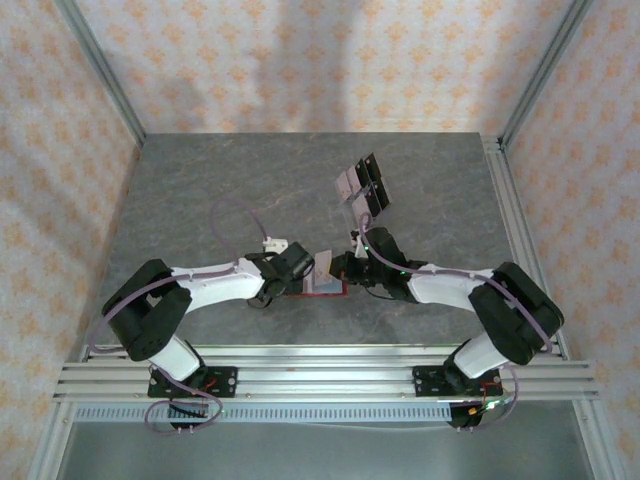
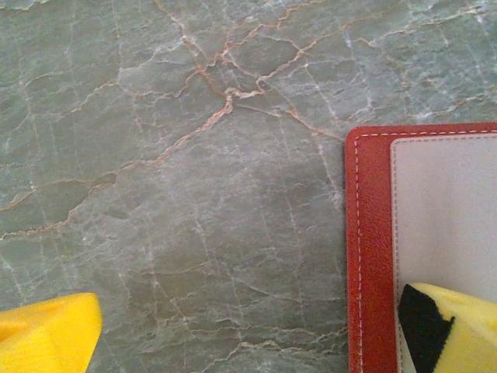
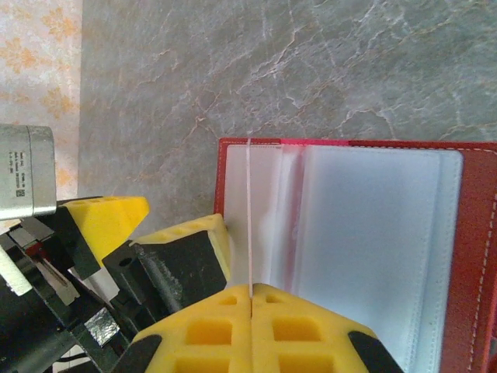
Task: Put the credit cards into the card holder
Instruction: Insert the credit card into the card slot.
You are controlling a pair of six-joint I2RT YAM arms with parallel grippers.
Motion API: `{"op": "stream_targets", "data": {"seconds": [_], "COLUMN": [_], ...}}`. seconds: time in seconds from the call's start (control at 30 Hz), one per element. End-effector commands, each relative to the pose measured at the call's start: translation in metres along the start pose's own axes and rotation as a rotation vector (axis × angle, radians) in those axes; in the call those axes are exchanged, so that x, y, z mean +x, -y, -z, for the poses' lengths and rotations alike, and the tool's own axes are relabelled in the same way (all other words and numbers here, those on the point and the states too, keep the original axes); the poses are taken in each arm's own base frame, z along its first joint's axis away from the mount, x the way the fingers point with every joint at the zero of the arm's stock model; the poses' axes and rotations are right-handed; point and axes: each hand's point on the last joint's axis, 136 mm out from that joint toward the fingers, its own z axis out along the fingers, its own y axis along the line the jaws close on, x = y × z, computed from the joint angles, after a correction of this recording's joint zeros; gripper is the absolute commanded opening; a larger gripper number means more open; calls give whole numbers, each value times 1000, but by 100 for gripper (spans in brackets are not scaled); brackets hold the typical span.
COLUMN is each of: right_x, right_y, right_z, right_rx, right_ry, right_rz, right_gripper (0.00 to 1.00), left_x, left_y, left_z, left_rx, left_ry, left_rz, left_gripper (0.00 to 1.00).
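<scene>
The card holder (image 1: 325,291) lies open on the grey marble table between the two arms, its red border (image 2: 369,249) framing a greyish inside with clear pockets (image 3: 373,233). My right gripper (image 3: 251,291) is shut on a thin pale credit card (image 3: 249,210). I see the card edge-on, upright over the holder's left part near its left edge, and it also shows from above (image 1: 322,264). My left gripper (image 2: 248,334) stands open at that same edge: one fingertip (image 2: 450,326) rests on the grey lining, the other (image 2: 46,330) is over bare table.
A small dark stand (image 1: 372,182) at the back centre has more pale cards (image 1: 346,185) on it. A cable loop (image 1: 235,215) rises over the left arm. Aluminium rails (image 1: 510,230) edge the table on the right, and patterned walls enclose it.
</scene>
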Motion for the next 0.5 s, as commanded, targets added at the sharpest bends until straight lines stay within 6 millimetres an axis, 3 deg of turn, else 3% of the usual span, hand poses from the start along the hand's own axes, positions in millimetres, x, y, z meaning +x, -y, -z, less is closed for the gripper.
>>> {"op": "stream_targets", "data": {"seconds": [0.0,0.47], "right_x": [4,8], "right_y": [-3,-3], "right_z": [-4,-13], "right_rx": [-38,-58], "right_ry": [-7,15], "right_rz": [31,24], "right_gripper": [0,0], "left_x": [9,14], "left_y": [-14,-13], "left_z": [-3,-3], "left_rx": [-71,-65], "left_ry": [-4,1], "left_rz": [-14,-12], "left_gripper": [100,100]}}
